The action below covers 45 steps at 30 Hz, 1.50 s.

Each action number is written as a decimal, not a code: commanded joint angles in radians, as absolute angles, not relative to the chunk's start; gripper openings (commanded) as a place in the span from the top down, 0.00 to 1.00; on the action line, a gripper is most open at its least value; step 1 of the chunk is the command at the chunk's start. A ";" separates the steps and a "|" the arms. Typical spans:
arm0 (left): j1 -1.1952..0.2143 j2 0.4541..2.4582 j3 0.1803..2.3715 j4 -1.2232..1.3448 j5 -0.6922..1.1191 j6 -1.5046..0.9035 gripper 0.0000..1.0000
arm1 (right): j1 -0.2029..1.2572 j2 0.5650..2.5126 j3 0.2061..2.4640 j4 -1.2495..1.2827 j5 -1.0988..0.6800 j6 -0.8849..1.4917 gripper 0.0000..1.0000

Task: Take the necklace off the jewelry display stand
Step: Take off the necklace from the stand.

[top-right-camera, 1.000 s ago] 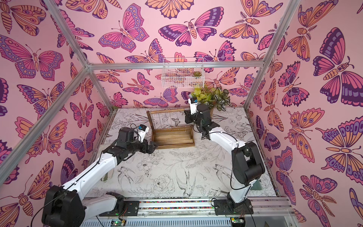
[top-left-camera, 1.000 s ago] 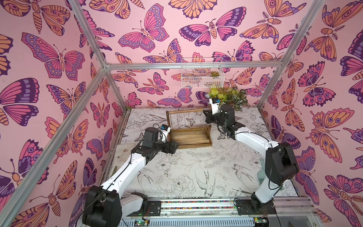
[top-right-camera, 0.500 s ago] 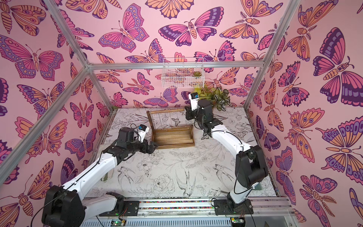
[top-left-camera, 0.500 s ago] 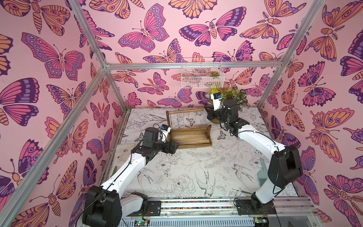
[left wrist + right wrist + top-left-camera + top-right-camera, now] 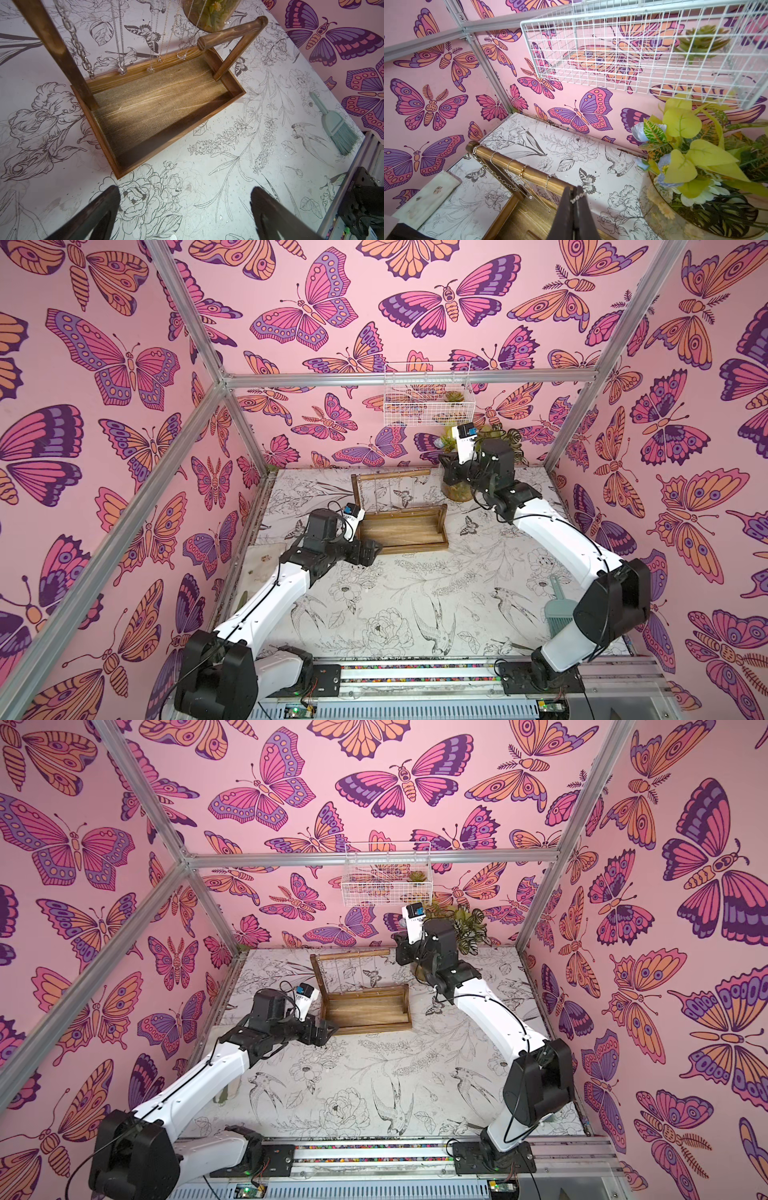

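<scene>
Nearest the rail, a teal hand brush (image 5: 556,616) lies on the printed table (image 5: 395,614) beside the right arm. Farther in, the left gripper (image 5: 185,190) hangs low over the table with its jaws spread wide and nothing between them. It sits just short of the near left corner of the jewelry display stand (image 5: 415,548), apart from the wood.

The stand is upright mid-table, and its tray base is bare. Several other chains (image 5: 122,70) hang from the top bar (image 5: 536,175), their pendants dangling above the tray's far wall.

Beyond the stand, the right gripper (image 5: 574,190) is raised just past the bar's right end, level with it. Its fingers are pressed together on a thin silver necklace (image 5: 577,197), and a short run of links shows at the fingertips. The frames do not show whether this chain has cleared the bar.

Behind the gripper stands a potted plant (image 5: 675,207) against the back wall, and above it hangs a white wire basket (image 5: 612,62).
</scene>
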<state>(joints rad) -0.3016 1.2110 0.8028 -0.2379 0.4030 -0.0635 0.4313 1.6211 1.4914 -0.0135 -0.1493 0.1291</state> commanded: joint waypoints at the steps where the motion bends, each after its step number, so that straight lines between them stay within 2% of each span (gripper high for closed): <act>1: -0.307 1.228 0.821 -0.251 0.447 -0.042 0.00 | 0.440 1.585 1.551 -0.079 -0.133 0.111 0.98; 16: -0.332 1.225 0.862 -0.241 0.530 -0.024 0.00 | 0.470 1.579 1.759 -0.306 -0.212 0.097 0.98; 28: -0.332 1.227 0.868 -0.162 0.715 0.018 0.00 | 0.557 1.580 1.897 -0.453 -0.256 0.081 0.98; 37: -0.331 1.236 0.889 -0.113 0.839 0.049 0.02 | 0.616 1.540 1.934 -0.517 -0.291 0.095 0.99; 45: -0.339 1.229 0.879 -0.037 0.832 0.107 0.05 | 0.676 1.518 1.927 -0.540 -0.304 0.110 0.99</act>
